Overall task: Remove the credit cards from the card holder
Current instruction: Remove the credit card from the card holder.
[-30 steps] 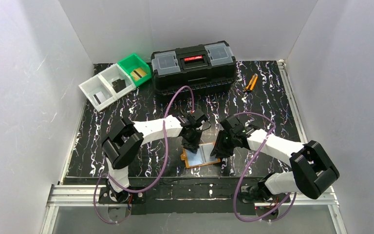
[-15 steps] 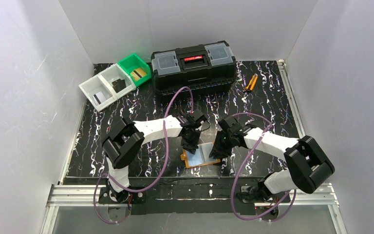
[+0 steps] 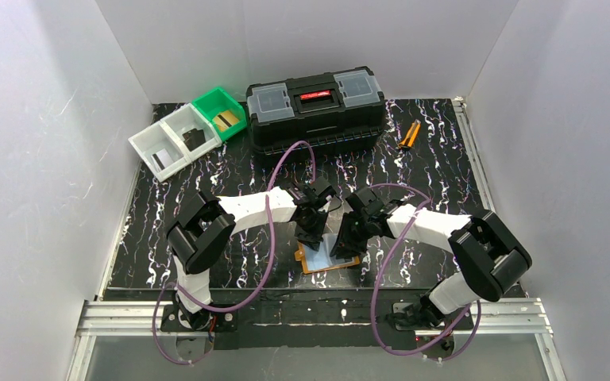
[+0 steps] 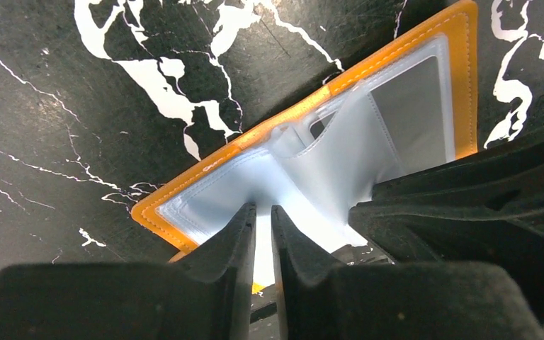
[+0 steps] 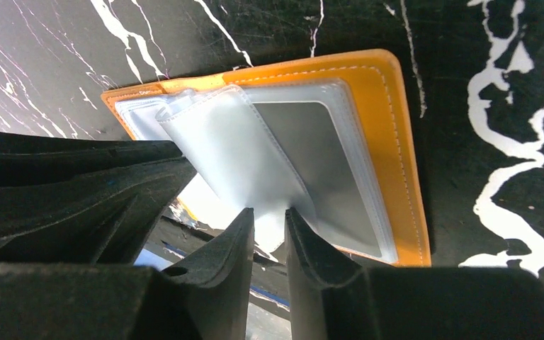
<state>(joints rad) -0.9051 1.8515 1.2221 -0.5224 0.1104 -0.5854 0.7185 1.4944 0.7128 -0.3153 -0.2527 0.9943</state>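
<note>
An orange card holder (image 3: 322, 260) lies open and flat on the black, white-veined table top (image 3: 159, 206) near its front edge, with both arms bent in over it. The left gripper (image 3: 311, 236) comes down at the holder's far left part and the right gripper (image 3: 341, 244) beside it at the right part, the two heads close together. In the left wrist view the left gripper (image 4: 262, 210) has its jaws drawn almost together, leaving a thin slit filled with pale clear plastic from the holder's inner pockets (image 4: 340, 156), which it appears to pinch. In the right wrist view the right gripper (image 5: 268, 214) is likewise nearly closed, and one clear pocket leaf (image 5: 227, 152) rises off the holder (image 5: 393, 142) and narrows down into the slit between the jaws. A flat grey rectangle (image 5: 312, 163) shows through the pocket on the holder's right half; whether it is a card cannot be told. Credit cards (image 3: 225, 121) lie well apart from the holder at the far left: a gold-tan one in the green bin (image 3: 210, 101), dark ones in the two white bins (image 3: 147, 147) joined to it. A black toolbox (image 3: 315, 107) with a red latch stands at the back of the table, and orange-handled pliers (image 3: 409, 135) lie to its right.
</note>
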